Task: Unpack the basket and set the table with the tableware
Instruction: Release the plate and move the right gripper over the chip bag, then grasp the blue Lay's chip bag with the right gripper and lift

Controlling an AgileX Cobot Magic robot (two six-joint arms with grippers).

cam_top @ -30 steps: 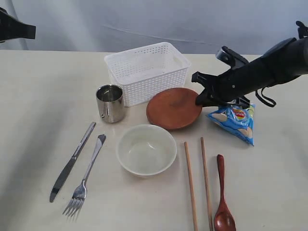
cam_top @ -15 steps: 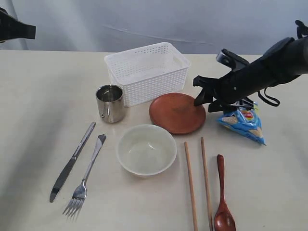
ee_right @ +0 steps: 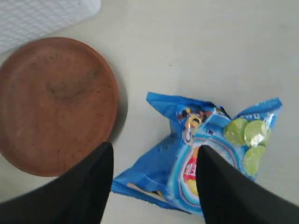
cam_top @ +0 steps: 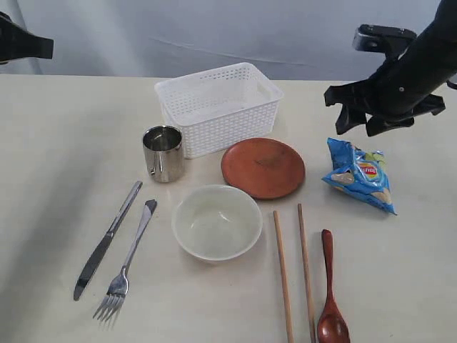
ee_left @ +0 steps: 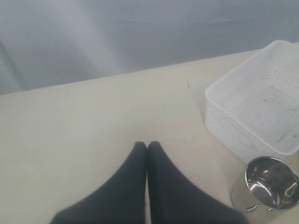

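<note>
A pale beige counter [cam_top: 57, 128] runs back to a plain grey backdrop [cam_top: 214, 28]. The white basket [cam_top: 228, 128] stands at the rear centre. The cup [cam_top: 164, 153] is just beside its left front corner, and the plate [cam_top: 263, 168] lies right of the cup. The bowl [cam_top: 217, 223] sits in front of both. Knife [cam_top: 107, 241] and fork [cam_top: 128, 261] lie side by side at the left. Two chopsticks [cam_top: 282, 275] and the spoon [cam_top: 330, 286] lie at the right. A chips bag [cam_top: 359, 175] lies right of the plate, apart from it.

Only the exterior view shows the whole setting, with the right end effector [cam_top: 358, 127] raised above the bag. The right wrist view shows its fingers [ee_right: 100, 163] wide apart, holding nothing, over bag and plate edge. The left wrist view shows the left end effector [ee_left: 147, 145], pressed together and empty, above bare counter near basket and cup.
</note>
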